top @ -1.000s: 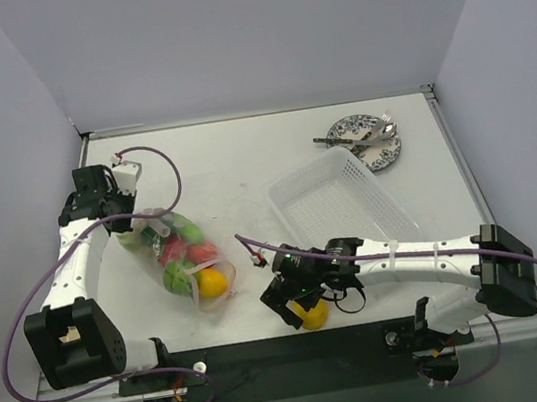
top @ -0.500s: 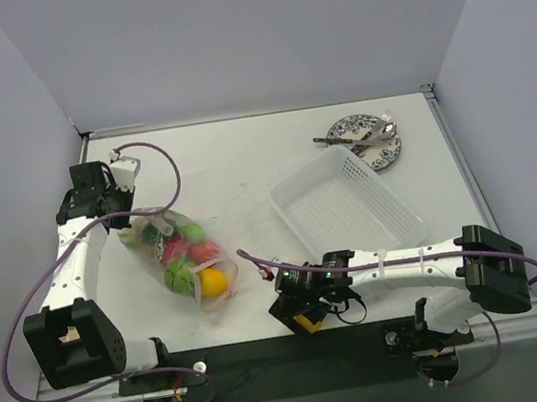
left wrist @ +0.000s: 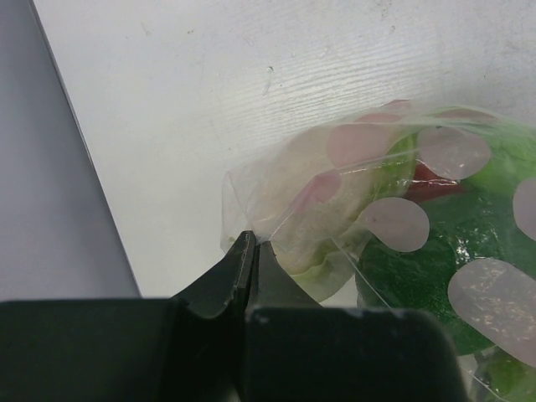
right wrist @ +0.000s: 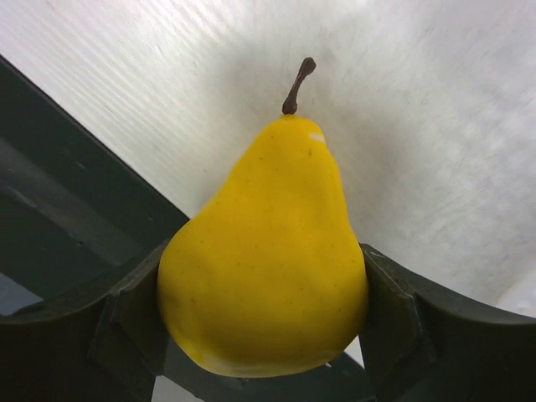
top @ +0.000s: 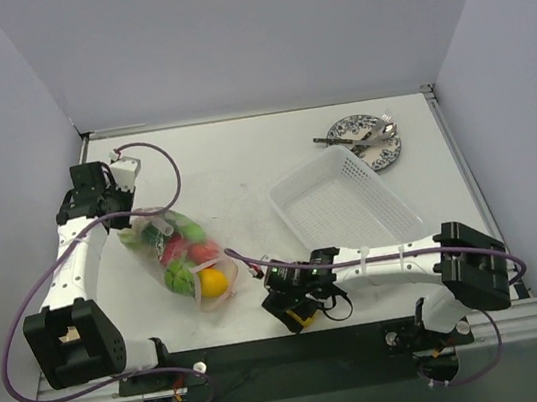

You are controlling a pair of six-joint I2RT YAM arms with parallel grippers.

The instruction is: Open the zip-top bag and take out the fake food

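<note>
**Right gripper set against a pear at the worktop's near edge**

Right gripper [top: 300, 307] is seen with its two fingers set against the flanks of a yellow pear [right wrist: 264, 243], so the pear is judged to be pinched between them. Whether the grip is firm cannot be told. The pear is found outside the bag, low over the white worktop [top: 242, 159], just beside the dark strip along the near edge.

The left gripper [left wrist: 251, 251] is pressed together on a corner of the bag's clear film, at the end farthest from the pear.

Two risks are judged from here. The pear is glossy and tapered, so it could be squeezed out of the fingers; this close to the edge it could then be lost over the side. The pinch on the thin film could also slip or tear if the bag is dragged.

The bag [top: 181, 259] lies near the left arm, well apart from the pear. More fake food [top: 185, 236] is held in it: green and red pieces, and a yellow one [top: 212, 283] at the end nearest the right gripper. Much of the task is therefore judged to be left. A white mesh basket [top: 345, 205] lies beyond the right arm, with only its bare mesh showing. A patterned plate [top: 344, 129] at the far right corner carries cutlery [top: 360, 139].
</note>
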